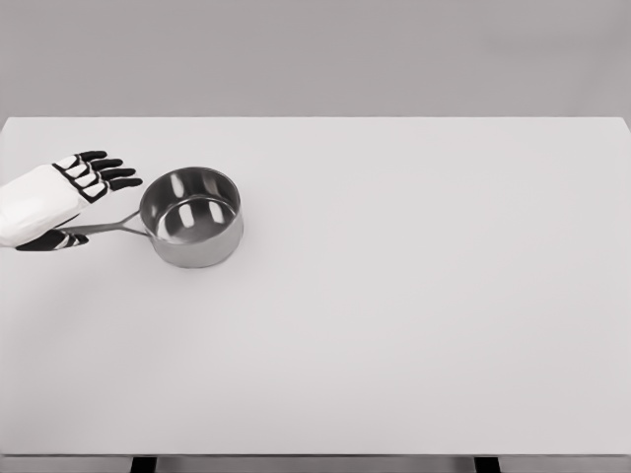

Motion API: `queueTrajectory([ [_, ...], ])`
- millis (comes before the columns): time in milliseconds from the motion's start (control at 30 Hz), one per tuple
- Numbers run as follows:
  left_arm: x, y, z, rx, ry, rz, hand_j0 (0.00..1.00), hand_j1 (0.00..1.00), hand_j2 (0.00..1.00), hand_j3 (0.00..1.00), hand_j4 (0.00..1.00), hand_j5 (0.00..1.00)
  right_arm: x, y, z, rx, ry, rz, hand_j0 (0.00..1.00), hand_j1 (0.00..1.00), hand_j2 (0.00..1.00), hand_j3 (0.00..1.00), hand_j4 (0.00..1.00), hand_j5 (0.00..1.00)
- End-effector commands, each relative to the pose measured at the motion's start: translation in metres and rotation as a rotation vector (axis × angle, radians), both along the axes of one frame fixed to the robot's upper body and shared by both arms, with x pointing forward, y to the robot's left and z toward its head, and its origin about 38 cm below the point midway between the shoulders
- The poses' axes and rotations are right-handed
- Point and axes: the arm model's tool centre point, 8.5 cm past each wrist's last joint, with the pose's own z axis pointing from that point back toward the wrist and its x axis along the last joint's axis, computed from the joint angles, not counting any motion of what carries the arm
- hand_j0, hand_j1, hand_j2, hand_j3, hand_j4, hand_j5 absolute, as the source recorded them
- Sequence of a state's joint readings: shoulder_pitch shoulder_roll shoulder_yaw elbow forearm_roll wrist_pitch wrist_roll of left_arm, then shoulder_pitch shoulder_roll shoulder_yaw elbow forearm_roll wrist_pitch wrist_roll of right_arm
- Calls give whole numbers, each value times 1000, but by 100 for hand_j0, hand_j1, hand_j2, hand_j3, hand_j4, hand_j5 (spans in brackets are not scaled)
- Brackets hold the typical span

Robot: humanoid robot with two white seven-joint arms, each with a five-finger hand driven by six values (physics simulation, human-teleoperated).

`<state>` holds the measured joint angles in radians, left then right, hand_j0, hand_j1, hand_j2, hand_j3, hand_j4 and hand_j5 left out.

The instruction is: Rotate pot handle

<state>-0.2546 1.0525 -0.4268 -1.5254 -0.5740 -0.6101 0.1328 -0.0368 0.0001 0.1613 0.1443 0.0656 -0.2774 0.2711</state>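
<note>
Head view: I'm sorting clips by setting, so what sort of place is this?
Probably a bare simulated test bench, not a kitchen: a plain white table, a blank grey backdrop, one steel pot and the left hand.

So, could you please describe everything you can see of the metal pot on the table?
The shiny silver metal saucepan is round, with straight walls and an open, empty, mirror-like interior. It stands upright on the white table, in its left half. A thin metal handle runs from its left wall toward the picture's left. The left robot hand is at the handle's end: the thumb shows just below it and the fingers are spread above, so a firm grasp cannot be confirmed. Nothing else touches the pot.
</note>
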Motion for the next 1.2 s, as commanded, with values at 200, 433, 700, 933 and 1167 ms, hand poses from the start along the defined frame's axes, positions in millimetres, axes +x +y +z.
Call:
queueTrajectory([
  [200,3,6,6,6,-19,17,100,100,100,100,100,100,0,0,0,0,0,0,100,100,100,100,100,100],
  [433,3,6,6,6,-19,16,100,100,100,100,100,100,0,0,0,0,0,0,100,100,100,100,100,100],
  [700,4,8,9,27,-36,20,100,100,100,100,100,100,0,0,0,-1,-1,0,100,100,100,100,100,100],
  [933,6,9,13,33,-60,26,100,100,100,100,100,100,0,0,0,-1,-1,0,100,100,100,100,100,100],
  [1167,0,0,23,-29,-58,-3,100,100,100,100,100,100,0,0,0,0,0,0,100,100,100,100,100,100],
])
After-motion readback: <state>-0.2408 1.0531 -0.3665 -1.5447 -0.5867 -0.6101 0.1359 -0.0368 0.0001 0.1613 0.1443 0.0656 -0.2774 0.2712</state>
